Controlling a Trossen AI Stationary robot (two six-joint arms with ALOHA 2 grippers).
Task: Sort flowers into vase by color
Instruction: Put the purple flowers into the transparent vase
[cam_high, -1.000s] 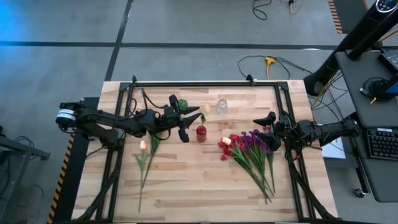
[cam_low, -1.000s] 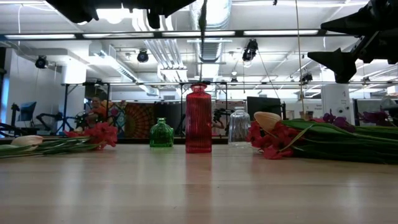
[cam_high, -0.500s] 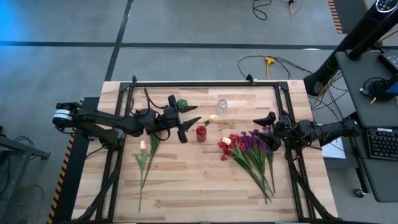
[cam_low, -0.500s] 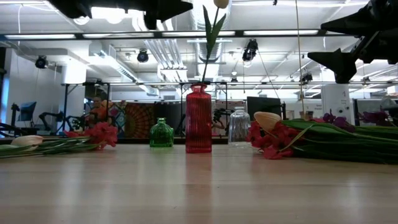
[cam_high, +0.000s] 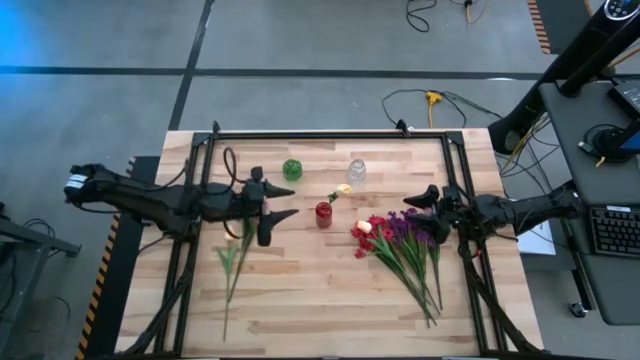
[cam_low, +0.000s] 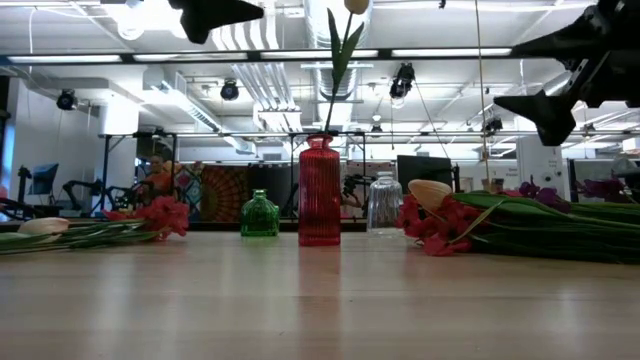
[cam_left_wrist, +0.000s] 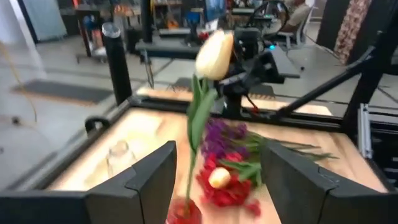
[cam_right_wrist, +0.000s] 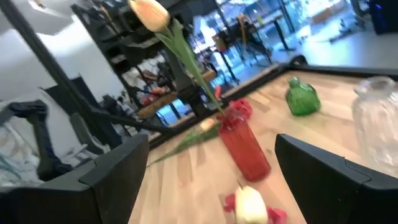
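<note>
A cream flower (cam_low: 340, 60) stands with its stem in the red vase (cam_high: 323, 214), leaning toward the table's right; its blossom (cam_left_wrist: 214, 55) is high above the vase. My left gripper (cam_high: 285, 202) hovers open to the left of the vase, its fingers (cam_left_wrist: 149, 180) apart and touching nothing. A green vase (cam_high: 292, 169) and a clear vase (cam_high: 356, 171) stand behind. Red, purple and cream flowers (cam_high: 400, 245) lie in a pile at the right. My right gripper (cam_high: 418, 205) waits open above that pile's blossom end.
More flowers (cam_high: 235, 258) lie flat on the left part of the table, with a cream bud (cam_low: 42, 226) and red blossoms (cam_low: 160, 215). A black frame (cam_high: 330, 134) runs along the table's far and side edges. Bare wood lies along the near edge.
My left gripper has let go of the cream flower above the red vase and drawn back toward the table's left edge. The flower now stands free in the vase, leaning right. My right gripper has rolled a little in place.
</note>
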